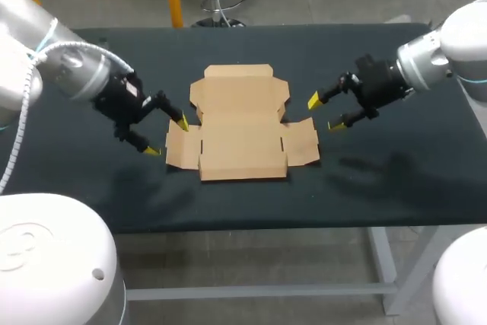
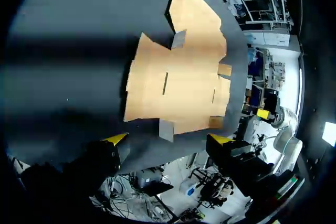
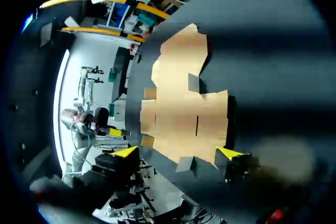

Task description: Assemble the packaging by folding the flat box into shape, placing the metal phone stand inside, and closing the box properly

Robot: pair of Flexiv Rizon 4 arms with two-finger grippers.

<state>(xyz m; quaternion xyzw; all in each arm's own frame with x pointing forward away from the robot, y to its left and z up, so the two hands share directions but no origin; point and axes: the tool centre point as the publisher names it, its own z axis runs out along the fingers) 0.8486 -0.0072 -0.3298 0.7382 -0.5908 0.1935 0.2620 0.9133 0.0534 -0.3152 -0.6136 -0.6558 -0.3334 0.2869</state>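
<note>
My left gripper [image 1: 167, 136], fingers spread, sits right at the left side of the flat box [image 1: 242, 123], nearer than my right gripper [image 1: 324, 113], also spread, just off the other side.

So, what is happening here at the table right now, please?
A flat cardboard box lies unfolded on the dark table, and nothing has been folded yet. The left gripper is open right at the box's left flap; whether it touches the flap I cannot tell. The right gripper is open just beyond the box's right side, apart from it. Neither holds anything. The metal phone stand is not in view.
</note>
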